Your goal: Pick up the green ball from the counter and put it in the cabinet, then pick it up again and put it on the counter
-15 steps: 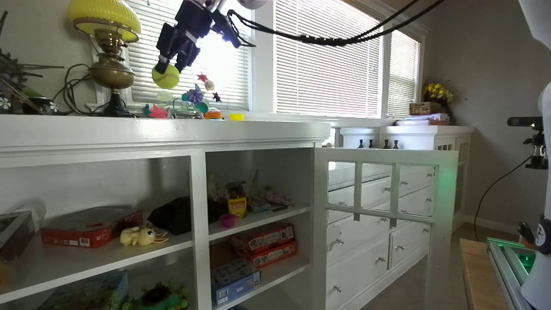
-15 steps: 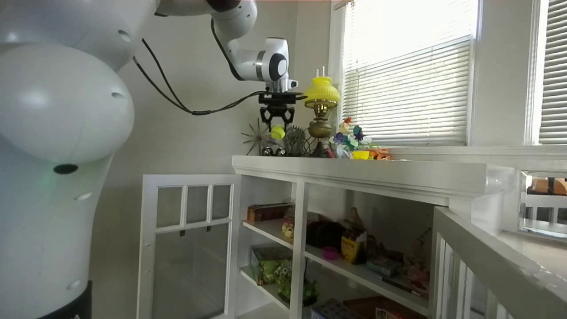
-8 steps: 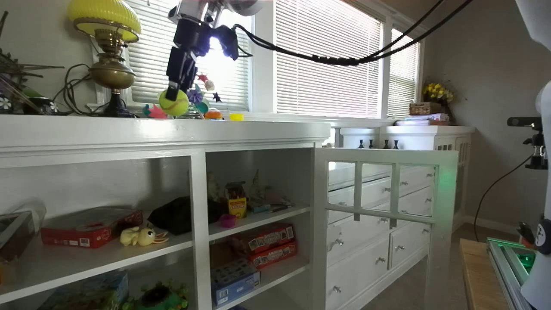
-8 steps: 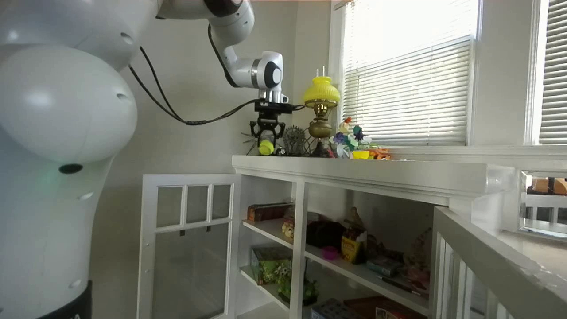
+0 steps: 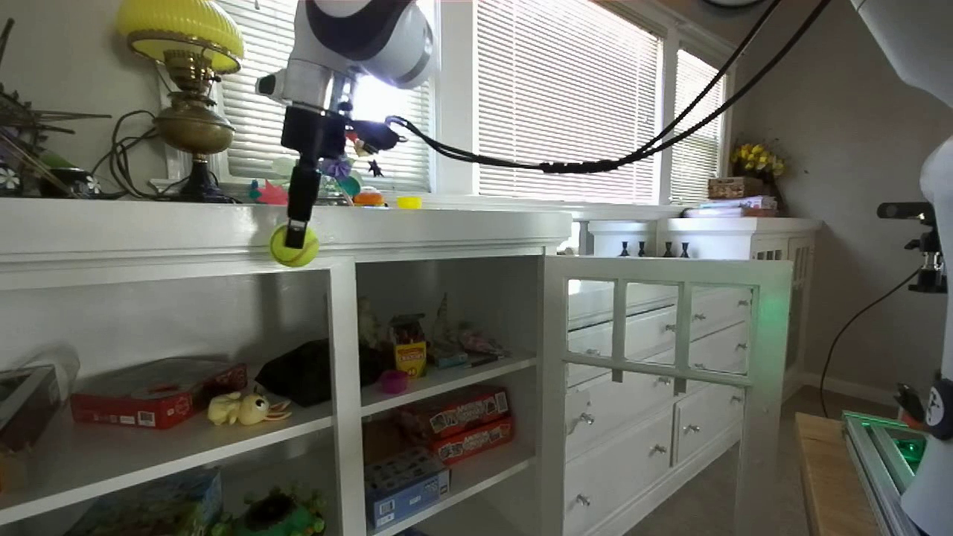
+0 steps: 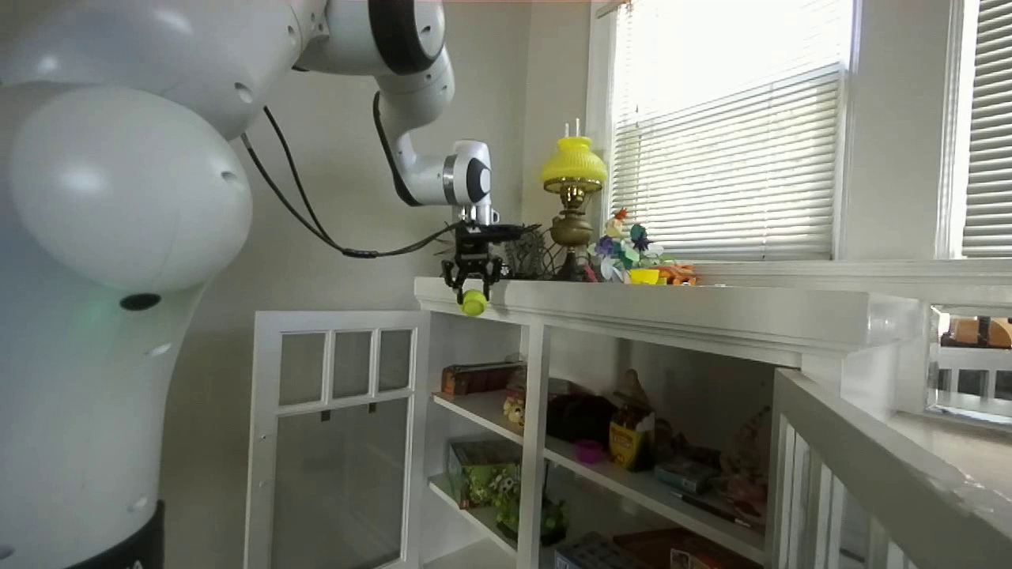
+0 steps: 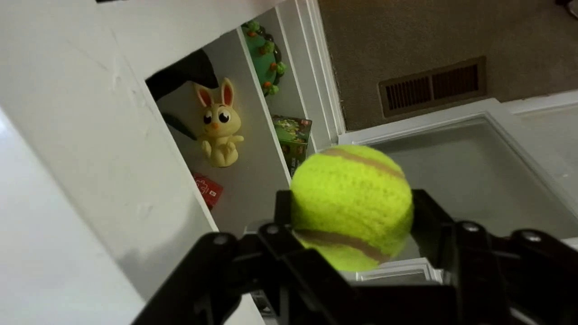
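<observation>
Tool is clenched on the green ball, bearing from both sides. Since half a second ago, both have come down: in both exterior views the ball, then seen above the worktop, now shows against its moulded edge, in front of the cabinet.

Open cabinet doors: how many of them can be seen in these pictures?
2. In an exterior view, the left door stands at the left end of the cabinet as pictured, and the right door at its right end. More could be out of view.
</observation>
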Tool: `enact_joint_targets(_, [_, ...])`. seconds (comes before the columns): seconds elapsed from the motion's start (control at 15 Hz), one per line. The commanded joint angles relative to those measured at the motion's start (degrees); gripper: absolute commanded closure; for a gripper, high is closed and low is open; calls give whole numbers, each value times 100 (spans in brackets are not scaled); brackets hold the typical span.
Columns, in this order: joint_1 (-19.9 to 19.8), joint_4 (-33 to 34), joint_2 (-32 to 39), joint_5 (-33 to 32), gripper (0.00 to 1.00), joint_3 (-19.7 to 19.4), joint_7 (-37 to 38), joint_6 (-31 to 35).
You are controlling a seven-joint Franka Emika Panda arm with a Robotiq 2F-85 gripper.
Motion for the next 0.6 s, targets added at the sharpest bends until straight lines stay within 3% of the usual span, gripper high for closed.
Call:
enact_joint_targets(0.0, [109, -171, 198, -273, 60, -19, -316, 773])
enact_joint_targets(0.53, [99, -684, 409, -334, 60, 40, -991, 1930])
